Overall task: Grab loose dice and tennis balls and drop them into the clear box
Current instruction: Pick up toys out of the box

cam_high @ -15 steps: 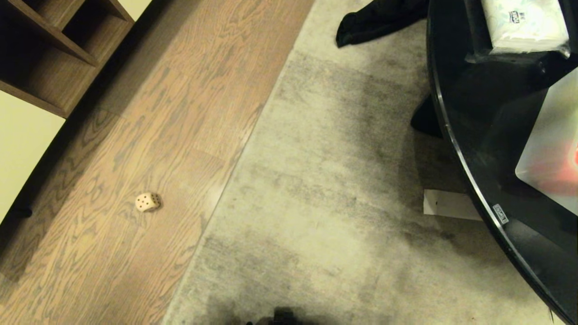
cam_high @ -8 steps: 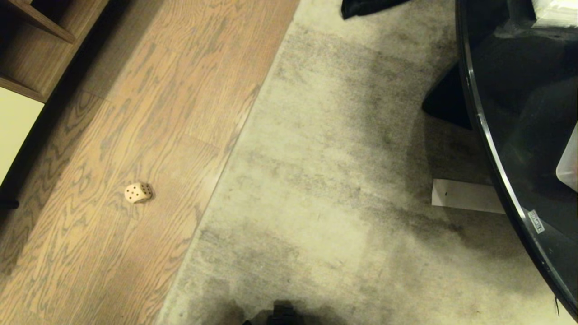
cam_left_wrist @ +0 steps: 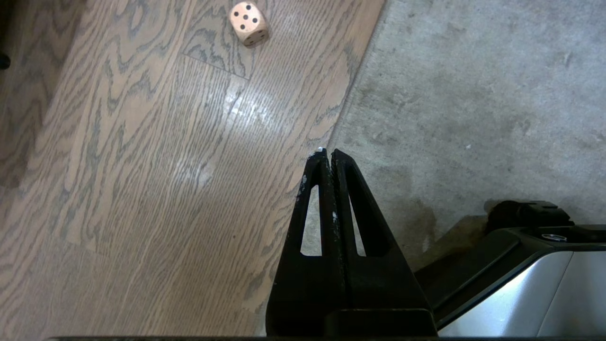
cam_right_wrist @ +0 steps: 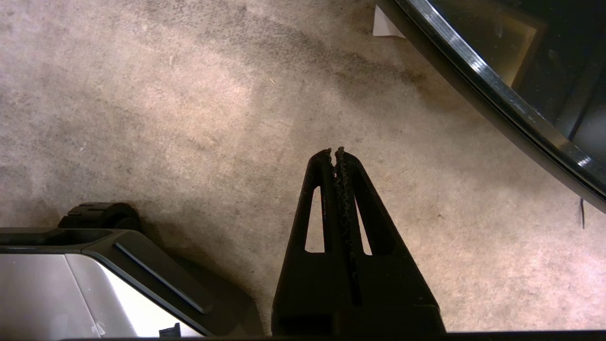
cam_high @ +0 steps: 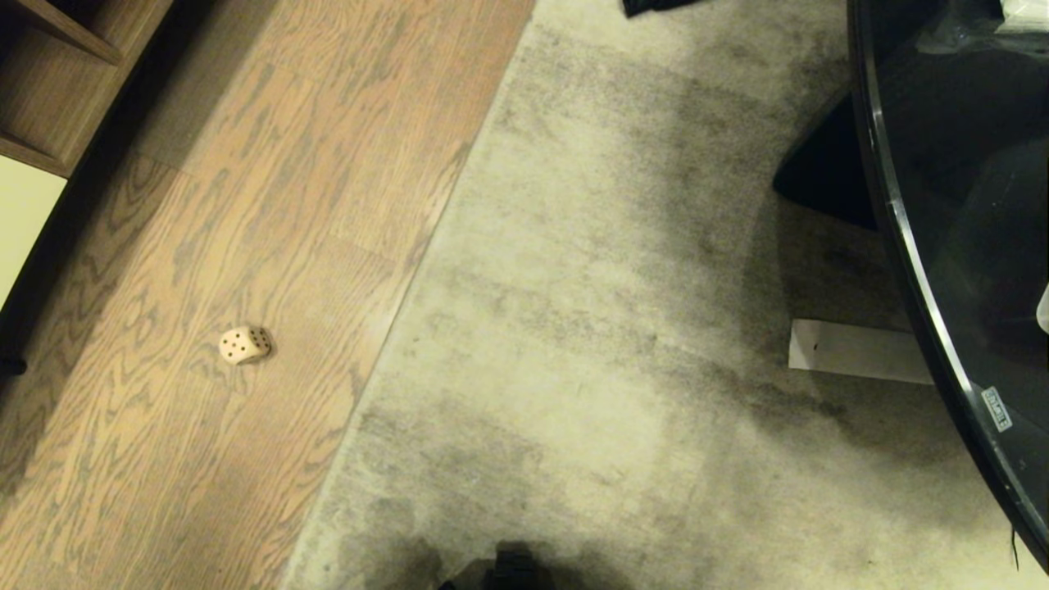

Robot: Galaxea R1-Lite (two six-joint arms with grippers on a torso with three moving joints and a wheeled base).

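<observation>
One pale tan die (cam_high: 244, 345) with dark pips lies alone on the wooden floor at the left, a short way off the carpet's edge; the left wrist view shows the die (cam_left_wrist: 249, 23) too. My left gripper (cam_left_wrist: 328, 152) hangs shut and empty above the seam of wood and carpet, well short of the die. My right gripper (cam_right_wrist: 334, 152) is also shut and empty, over bare carpet. Neither arm shows in the head view. No tennis balls and no clear box are in view.
A round black glass table (cam_high: 926, 270) fills the right side, its rim (cam_right_wrist: 502, 94) close to my right gripper. A white sheet (cam_high: 852, 352) lies on the carpet beside it. A wooden shelf unit (cam_high: 49, 90) stands at the far left. My base (cam_left_wrist: 521, 279) shows below.
The whole head view has shifted: the die, table and shelf slid outward and up in the picture as the camera moved. Nothing on the floor has moved.
</observation>
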